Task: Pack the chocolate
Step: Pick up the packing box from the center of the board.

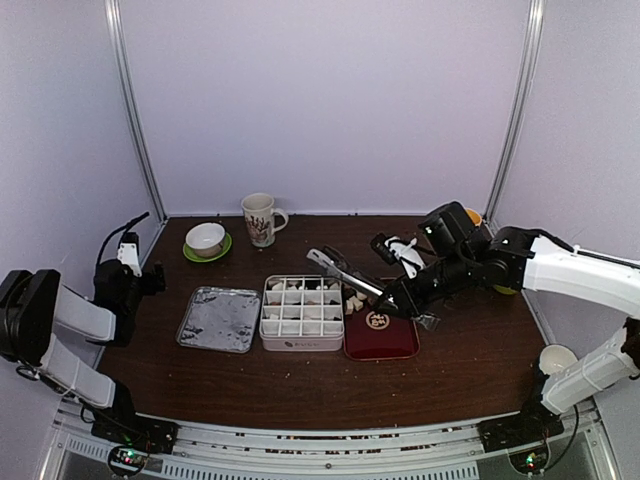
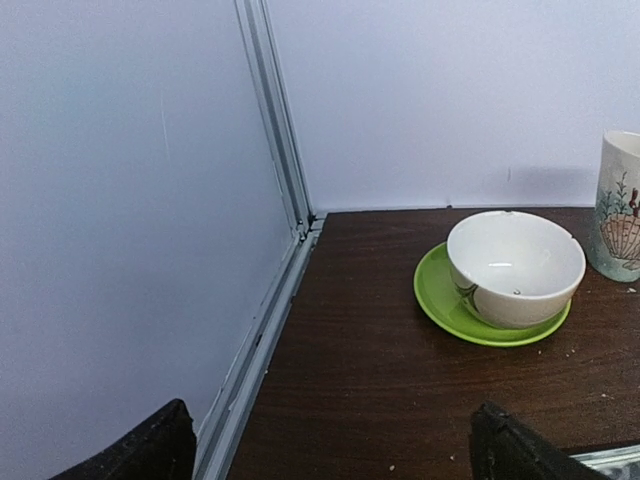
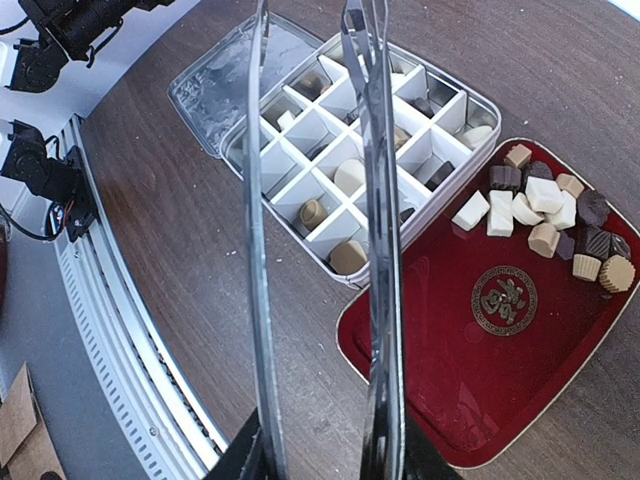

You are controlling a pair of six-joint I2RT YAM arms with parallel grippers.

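Loose chocolate in dark brown, tan and cream lies heaped at the far corner of the dark-red tray, seen small in the top view as chocolate. A few pieces sit in cells of the white divided box, among them a cream round. My right gripper is shut on metal tongs, whose two arms reach out over the box; their tips leave the wrist view. In the top view the right gripper hovers over the tray. My left gripper is open and empty at the far left.
The box's silver lid lies left of it. A white bowl on a green saucer and a patterned mug stand at the back left. A white cup sits near the right edge. Walls close in on three sides.
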